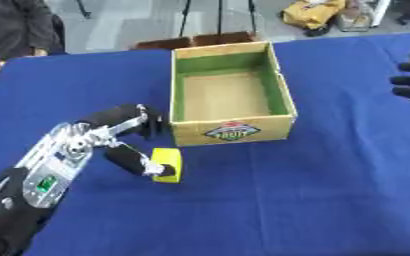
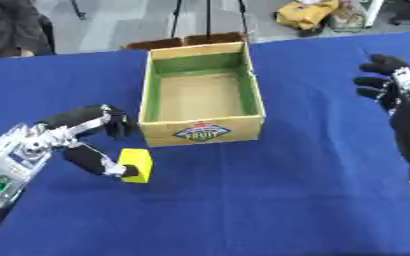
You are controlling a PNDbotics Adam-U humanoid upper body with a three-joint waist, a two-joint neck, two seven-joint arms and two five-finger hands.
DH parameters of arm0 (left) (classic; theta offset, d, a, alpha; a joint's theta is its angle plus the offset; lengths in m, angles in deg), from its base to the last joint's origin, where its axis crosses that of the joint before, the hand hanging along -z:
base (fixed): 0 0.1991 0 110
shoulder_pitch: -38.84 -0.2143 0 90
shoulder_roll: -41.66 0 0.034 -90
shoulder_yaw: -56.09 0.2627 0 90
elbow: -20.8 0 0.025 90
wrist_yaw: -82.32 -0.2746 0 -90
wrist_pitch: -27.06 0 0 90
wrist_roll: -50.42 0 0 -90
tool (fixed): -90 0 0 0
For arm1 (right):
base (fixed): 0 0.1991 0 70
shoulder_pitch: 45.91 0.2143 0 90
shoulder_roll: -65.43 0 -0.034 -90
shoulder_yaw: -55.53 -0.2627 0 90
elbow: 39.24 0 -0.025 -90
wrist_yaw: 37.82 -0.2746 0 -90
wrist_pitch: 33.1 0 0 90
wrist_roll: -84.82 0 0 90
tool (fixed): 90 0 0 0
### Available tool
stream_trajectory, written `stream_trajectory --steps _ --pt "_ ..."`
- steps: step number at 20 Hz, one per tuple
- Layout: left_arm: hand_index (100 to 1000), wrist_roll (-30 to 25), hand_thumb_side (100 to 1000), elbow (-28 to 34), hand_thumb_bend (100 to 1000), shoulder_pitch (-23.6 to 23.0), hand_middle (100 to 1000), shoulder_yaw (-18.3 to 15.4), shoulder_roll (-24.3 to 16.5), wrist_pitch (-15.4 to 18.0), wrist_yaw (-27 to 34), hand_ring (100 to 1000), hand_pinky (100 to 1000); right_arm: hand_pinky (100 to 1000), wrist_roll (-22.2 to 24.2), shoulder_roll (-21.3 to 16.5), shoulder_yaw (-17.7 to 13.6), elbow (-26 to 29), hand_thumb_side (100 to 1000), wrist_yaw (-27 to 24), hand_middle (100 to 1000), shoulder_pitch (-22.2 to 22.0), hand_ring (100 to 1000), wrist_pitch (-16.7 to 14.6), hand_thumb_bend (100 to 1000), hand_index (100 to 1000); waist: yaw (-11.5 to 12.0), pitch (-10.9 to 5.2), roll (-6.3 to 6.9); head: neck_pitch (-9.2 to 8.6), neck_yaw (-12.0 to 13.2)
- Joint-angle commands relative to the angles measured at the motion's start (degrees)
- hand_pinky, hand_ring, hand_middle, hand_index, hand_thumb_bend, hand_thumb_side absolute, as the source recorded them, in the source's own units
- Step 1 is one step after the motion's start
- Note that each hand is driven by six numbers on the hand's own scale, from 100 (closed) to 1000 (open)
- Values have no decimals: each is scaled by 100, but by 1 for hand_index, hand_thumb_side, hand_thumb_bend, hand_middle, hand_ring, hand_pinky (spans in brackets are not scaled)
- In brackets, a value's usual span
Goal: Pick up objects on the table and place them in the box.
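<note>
While yellow block (image 1: 167, 164) touches left robot hand (image 1: 125, 141) thumb, near box (image 1: 232, 131)

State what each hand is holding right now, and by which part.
The left hand has its thumb on the yellow block's near face; a closed hold cannot be told. The right hand holds nothing.

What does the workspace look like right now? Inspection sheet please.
Surface: table under blue cloth.
Job's things: open cardboard box, green inner walls, nothing visible inside; yellow block on the cloth just in front of the box's left corner.
Clutter: nothing seen.
Hands: left robot hand at the block, thumb touching its side, other fingers curled near the box front; right robot hand idle at the right edge, fingers relaxed.
Cables: nothing seen.
Surroundings: yellow bag on the floor beyond the table.
</note>
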Motion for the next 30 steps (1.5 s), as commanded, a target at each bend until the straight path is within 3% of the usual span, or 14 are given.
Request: stream_trajectory --steps 1,30 --pt "787 -50 456 -29 619 105 615 44 -60 44 -46 583 646 807 2 -96 -20 63 856 -16 782 56 775 -7 100 879 -4 -103 -15 -18 12" --pt "784 -126 449 -750 614 288 614 221 80 292 -642 604 661 806 17 -79 -4 56 857 -21 781 54 774 -1 100 879 -39 -103 4 -27 14"
